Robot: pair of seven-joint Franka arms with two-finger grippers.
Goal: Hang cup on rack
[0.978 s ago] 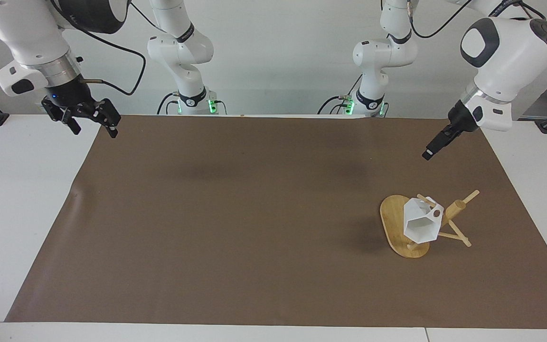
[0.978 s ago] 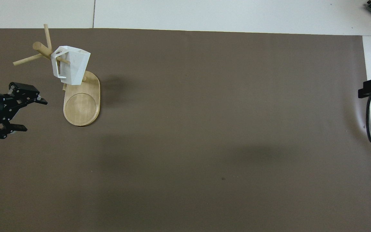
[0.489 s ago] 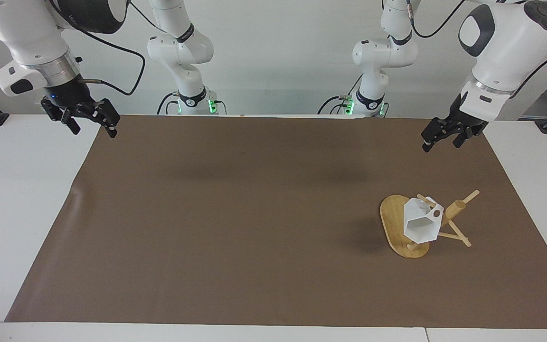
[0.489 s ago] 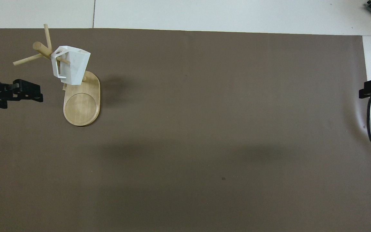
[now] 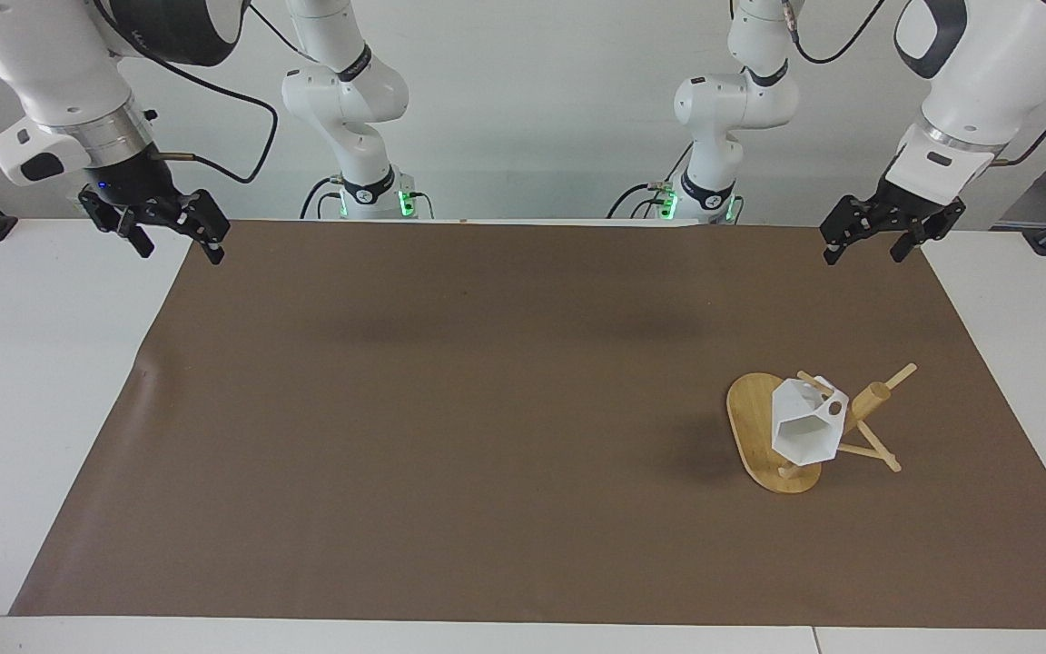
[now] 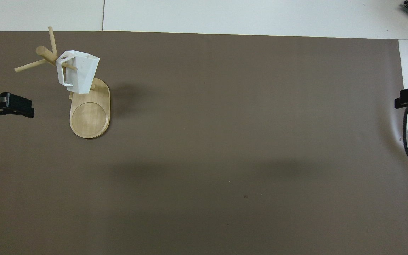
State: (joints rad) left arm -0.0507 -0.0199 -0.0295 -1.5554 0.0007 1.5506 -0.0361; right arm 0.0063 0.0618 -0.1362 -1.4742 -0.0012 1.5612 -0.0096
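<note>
Two grippers stood raised and empty, fingers spread. The cup (image 5: 805, 429) hung by its handle on a peg of the rack (image 5: 775, 445), toward the left arm's end of the table, apart from both grippers. The left gripper (image 5: 877, 236) was the closer one, over the brown mat's (image 5: 450, 427) left end; half a second earlier it was lower and closer to the rack. The right gripper (image 5: 175, 233) waited, unchanged, over the mat's corner at its own end.

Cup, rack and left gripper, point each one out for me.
cup (image 5: 803, 425), facing view, on its faceted side wall.
rack (image 6: 90, 117), overhead view, on the bare part of its oval base.
left gripper (image 5: 880, 243), facing view, midway between its fingertips.
</note>
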